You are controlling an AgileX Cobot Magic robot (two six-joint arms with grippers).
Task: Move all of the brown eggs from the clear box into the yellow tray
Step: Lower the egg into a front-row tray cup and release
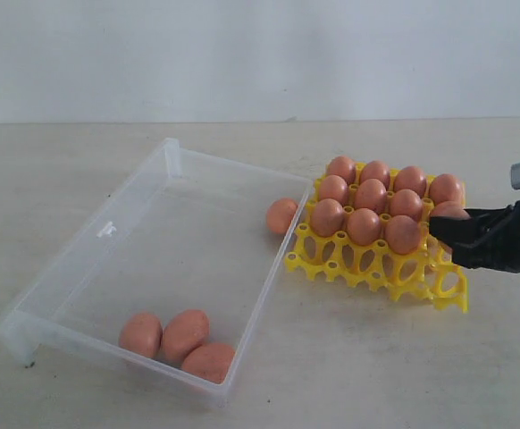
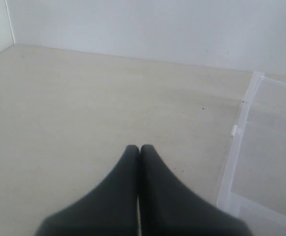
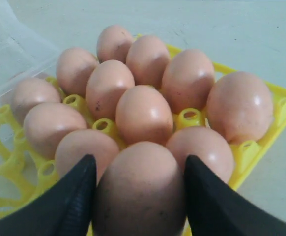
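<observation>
**Now at the tray: right hand grips an egg**

Now the right hand (image 3: 139,158) is clamped on one brown egg (image 3: 140,194), with a black finger (image 3: 76,196) pressed to each side of it. In the exterior view this hand reaches in from the right. It holds the egg at the right edge of the tray (image 1: 367,264), in line with the third row from the back. Whether the egg sits in a cup or hangs just above one cannot be told.

Eleven other eggs (image 1: 370,194) stand in the tray: four in the back row, four in the second row, and three beside the held one. The front row's cups show only yellow lattice.

The box (image 1: 180,241) lies on the table (image 1: 376,357) left of the tray, its long wall just beside the tray's near left corner. Three eggs (image 1: 185,334) huddle together, touching, in the box's near right corner. A fourth (image 1: 281,215) lies at the far end against the wall that faces the tray, seemingly inside the box.

The left hand (image 2: 139,147), seen only in its wrist view, is closed tip to tip with nothing between the fingers. It hangs over bare table, with one edge of the box close by.
</observation>
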